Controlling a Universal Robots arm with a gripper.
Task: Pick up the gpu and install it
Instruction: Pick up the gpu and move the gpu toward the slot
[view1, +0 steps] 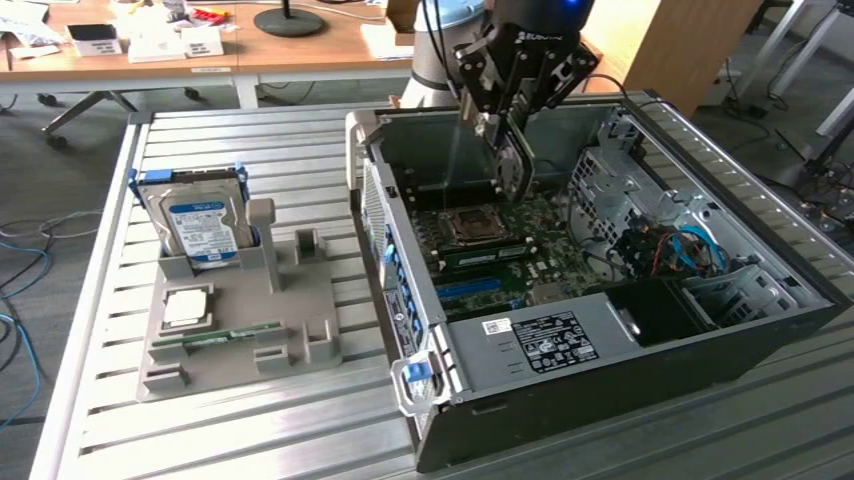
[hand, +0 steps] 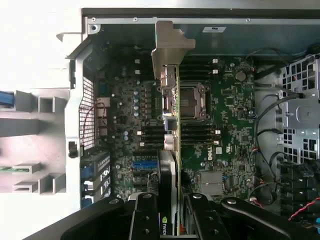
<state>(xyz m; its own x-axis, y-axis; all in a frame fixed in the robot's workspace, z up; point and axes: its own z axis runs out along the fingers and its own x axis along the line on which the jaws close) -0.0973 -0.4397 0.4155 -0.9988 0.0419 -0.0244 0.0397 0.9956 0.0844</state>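
Plainly the gripper (view1: 491, 125) is clamped on the gpu (view1: 515, 165), holding it upright inside the open computer case (view1: 574, 400) on the desk (view1: 267, 440) — over the motherboard (view1: 534, 270), by the processor socket (view1: 470, 225). From the wrist the card shows edge-on, its silver bracket (hand: 172, 42) farthest from the fingers (hand: 145, 215).

gpu (hand: 167, 175) — dull metal bracket (hand: 172, 42), matt plastic rack (view1: 307, 300), ribbed metal table (view1: 267, 440)

One gpu (view1: 514, 165), one hard drive (view1: 200, 222), one case (view1: 601, 410).
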